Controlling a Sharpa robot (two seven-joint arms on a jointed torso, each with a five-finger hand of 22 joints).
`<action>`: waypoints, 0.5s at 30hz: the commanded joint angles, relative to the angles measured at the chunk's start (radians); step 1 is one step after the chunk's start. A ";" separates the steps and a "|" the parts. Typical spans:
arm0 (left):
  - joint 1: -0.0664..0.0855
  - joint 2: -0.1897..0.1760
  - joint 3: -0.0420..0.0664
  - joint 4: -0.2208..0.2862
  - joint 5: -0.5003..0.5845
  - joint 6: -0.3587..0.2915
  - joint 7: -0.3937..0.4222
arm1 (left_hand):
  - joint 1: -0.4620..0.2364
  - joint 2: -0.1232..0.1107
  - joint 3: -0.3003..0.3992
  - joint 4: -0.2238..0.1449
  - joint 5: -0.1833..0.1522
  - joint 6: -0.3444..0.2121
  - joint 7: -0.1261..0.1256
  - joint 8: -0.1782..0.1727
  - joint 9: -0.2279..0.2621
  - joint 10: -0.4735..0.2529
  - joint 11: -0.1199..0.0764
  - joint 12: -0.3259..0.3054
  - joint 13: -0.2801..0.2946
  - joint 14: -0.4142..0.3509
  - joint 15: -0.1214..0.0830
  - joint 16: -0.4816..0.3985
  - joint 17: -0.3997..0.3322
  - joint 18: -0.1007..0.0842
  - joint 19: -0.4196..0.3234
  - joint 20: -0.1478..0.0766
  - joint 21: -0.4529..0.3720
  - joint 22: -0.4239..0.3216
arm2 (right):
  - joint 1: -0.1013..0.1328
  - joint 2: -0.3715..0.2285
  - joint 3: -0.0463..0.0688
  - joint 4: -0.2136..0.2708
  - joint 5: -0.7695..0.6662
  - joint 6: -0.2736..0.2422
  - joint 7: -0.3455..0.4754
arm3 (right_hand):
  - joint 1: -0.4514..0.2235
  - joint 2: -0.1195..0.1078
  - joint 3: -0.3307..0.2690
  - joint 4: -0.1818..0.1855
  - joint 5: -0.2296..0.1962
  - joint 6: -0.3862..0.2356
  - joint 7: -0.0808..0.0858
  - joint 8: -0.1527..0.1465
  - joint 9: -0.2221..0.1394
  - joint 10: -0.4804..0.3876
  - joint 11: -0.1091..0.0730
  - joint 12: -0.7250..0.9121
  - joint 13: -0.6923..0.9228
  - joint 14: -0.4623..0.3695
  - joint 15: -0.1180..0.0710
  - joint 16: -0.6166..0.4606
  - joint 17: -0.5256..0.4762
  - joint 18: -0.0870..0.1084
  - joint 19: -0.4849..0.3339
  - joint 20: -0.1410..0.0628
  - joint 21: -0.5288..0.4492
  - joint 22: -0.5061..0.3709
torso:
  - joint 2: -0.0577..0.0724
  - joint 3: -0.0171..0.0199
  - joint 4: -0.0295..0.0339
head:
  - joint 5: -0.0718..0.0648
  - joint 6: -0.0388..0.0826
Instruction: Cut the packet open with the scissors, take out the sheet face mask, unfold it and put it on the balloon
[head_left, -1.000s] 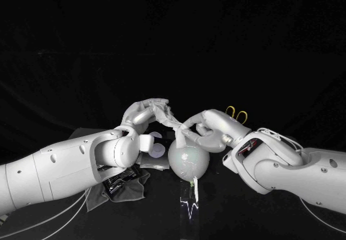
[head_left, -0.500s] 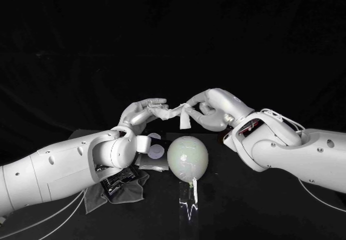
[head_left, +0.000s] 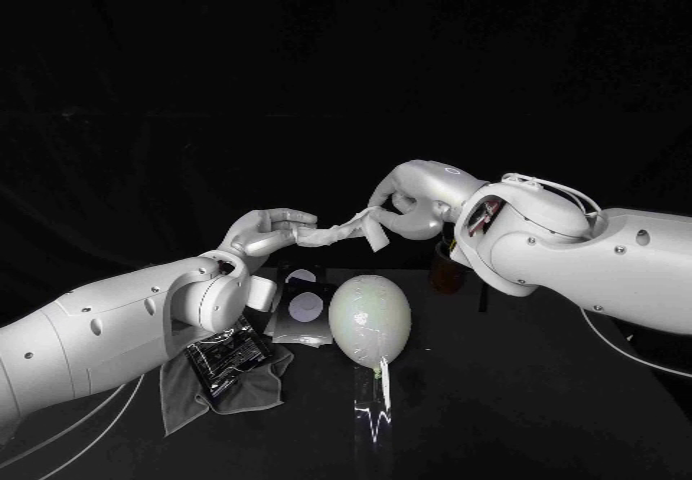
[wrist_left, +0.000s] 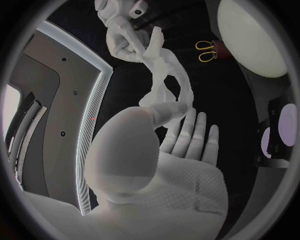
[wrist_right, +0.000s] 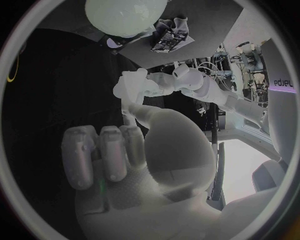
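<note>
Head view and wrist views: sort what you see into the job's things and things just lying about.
Job: sheet mask, held between left hand and right hand; balloon; scissors; dark packet.
Lying about: grey cloth under the packet; card with a pale oval.

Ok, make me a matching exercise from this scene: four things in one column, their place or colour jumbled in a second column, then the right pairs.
Column one:
1. sheet mask
2. balloon
3. packet
4. scissors

Column two:
a. yellow handles
b. lying on the grey cloth
c. held in the air between the left robot hand and the right robot hand
d. upright on the table, below the mask

Pairs: 1-c, 2-d, 3-b, 4-a
</note>
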 joint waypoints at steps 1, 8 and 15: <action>0.004 0.006 0.000 -0.020 -0.159 0.125 -0.131 | 0.000 -0.011 -0.008 0.000 -0.005 0.004 0.093 -0.007 -0.007 -0.009 0.000 -0.005 -0.009 -0.017 0.003 0.010 -0.001 -0.021 -0.015 -0.001 -0.008 -0.005 | 0.012 0.016 0.001 -0.023 -0.111 0.222 -0.060 | 0.006 -0.001 0.006 0.002 0.003 0.006 0.000 0.004 0.003 0.090 -0.006 0.005 0.245 0.104 -0.004 0.003 0.263 -0.006 0.109 -0.006 0.006 0.263 | 0.000 -0.0005 -0.0010 | -0.006 -0.001; 0.008 0.014 -0.004 -0.058 -0.243 0.230 -0.197 | 0.000 -0.020 -0.021 -0.002 -0.005 -0.002 0.093 -0.015 -0.020 -0.025 0.004 -0.009 -0.027 -0.052 0.008 0.021 -0.004 -0.020 -0.027 -0.001 -0.018 -0.013 | 0.026 0.057 0.000 -0.062 -0.187 0.301 -0.079 | 0.004 -0.001 0.007 0.003 0.003 0.007 0.000 0.006 0.004 0.091 -0.006 0.006 0.246 0.104 -0.004 0.003 0.263 -0.006 0.109 -0.006 0.006 0.263 | 0.002 0.0007 -0.0006 | -0.011 -0.005; 0.009 0.022 -0.006 -0.072 -0.278 0.269 -0.199 | 0.004 -0.028 -0.036 -0.005 -0.006 -0.009 0.086 -0.022 -0.030 -0.031 0.003 -0.008 -0.040 -0.078 0.010 0.028 -0.009 -0.020 -0.037 -0.001 -0.026 -0.018 | 0.029 0.093 0.000 -0.089 -0.238 0.263 -0.104 | 0.004 -0.003 0.010 0.004 0.003 0.011 -0.003 0.010 0.006 0.094 -0.007 0.012 0.249 0.104 -0.004 0.003 0.263 -0.006 0.109 -0.006 0.006 0.263 | 0.002 0.0006 -0.0008 | -0.019 -0.006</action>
